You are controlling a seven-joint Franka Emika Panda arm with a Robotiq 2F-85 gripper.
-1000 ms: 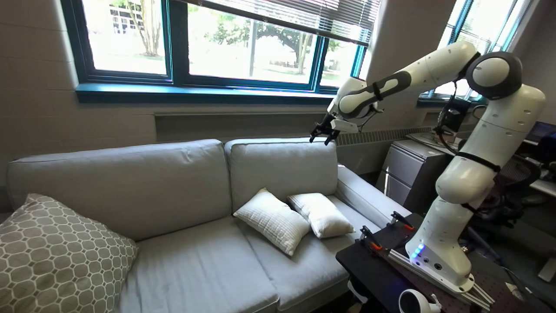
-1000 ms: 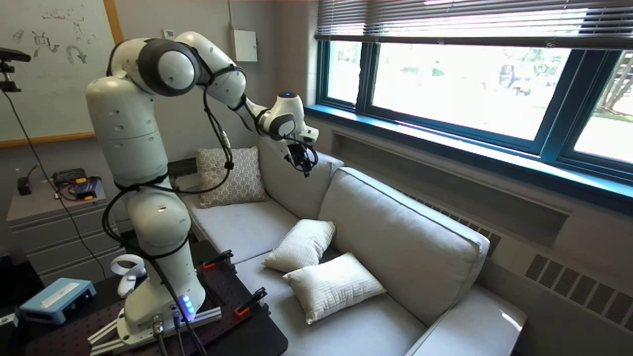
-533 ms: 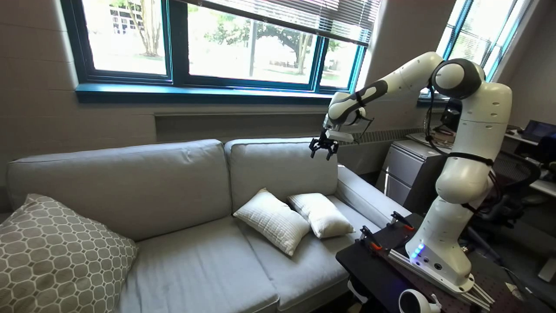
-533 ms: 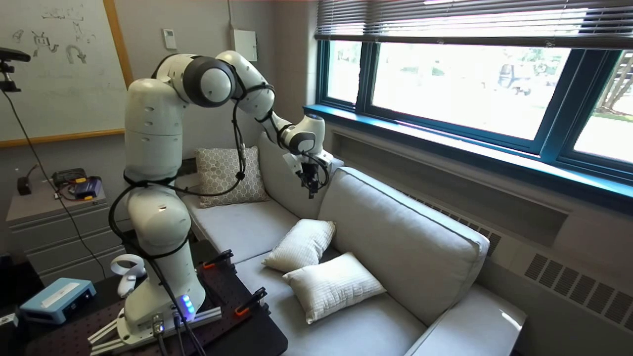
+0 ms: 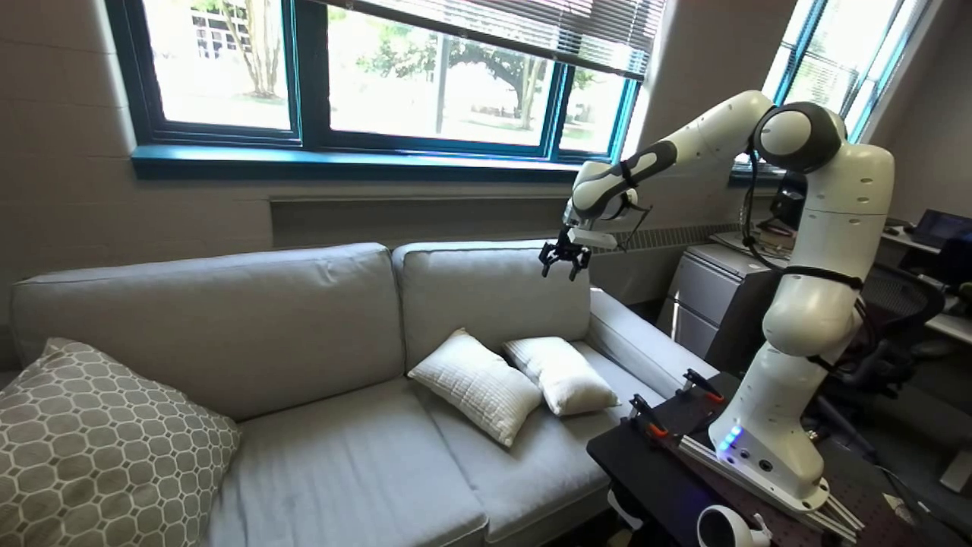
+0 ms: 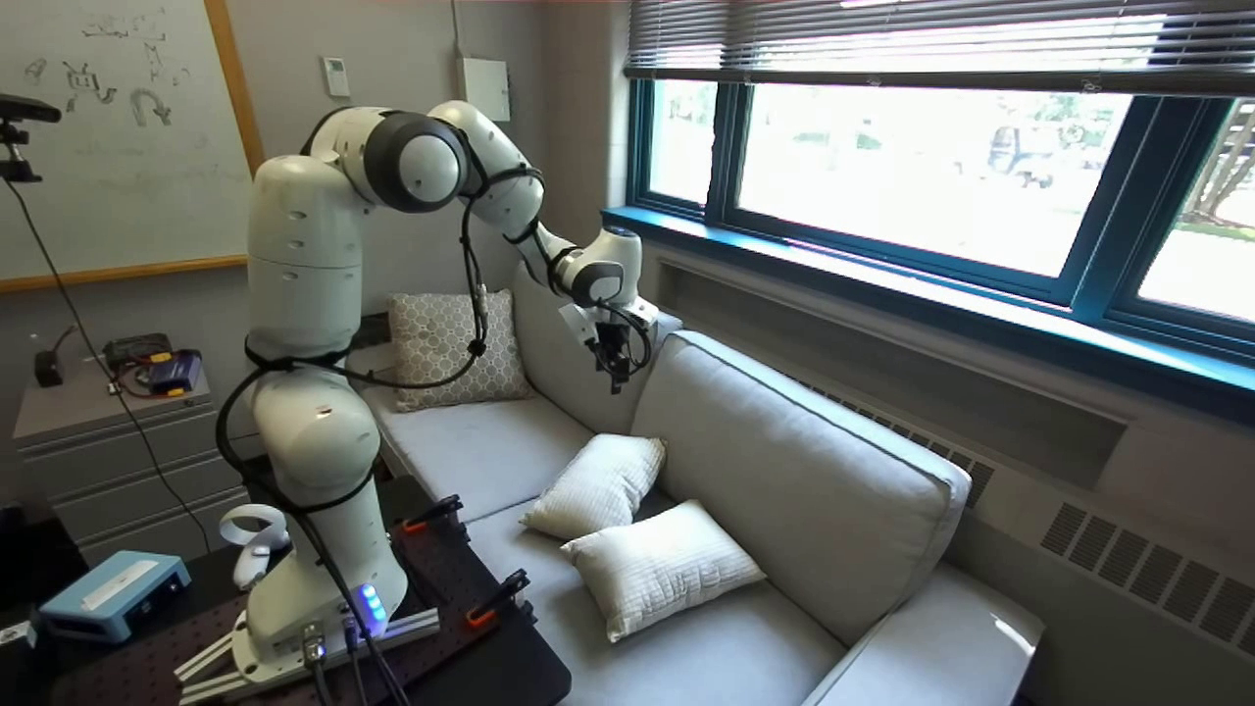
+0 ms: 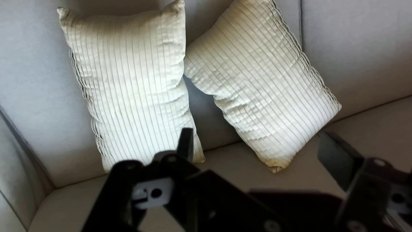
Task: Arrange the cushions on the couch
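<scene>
white rounded arm [image 6: 306, 294], dark-grey joint collar [image 6: 381, 162], looped black cable [image 6: 477, 347], blue base lights [image 6: 372, 602], black pincer [image 5: 559, 274]

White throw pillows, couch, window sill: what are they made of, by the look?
White throw pillows: likely woven fabric, matte; fine pleat-like lines and puckered edges in the wrist view. Filling hidden, probably soft given the plump shape.
Couch: likely woven upholstery fabric, matte; creases and seams show.
Window sill: seems blue-painted, slightly glossy from its bright sheen; metal or wood, can't tell.

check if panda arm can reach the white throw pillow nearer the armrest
Likely yes: the open fingers hang above the sofa, nothing covers that throw pillow, and its white neighbour crowds only one side.
</scene>
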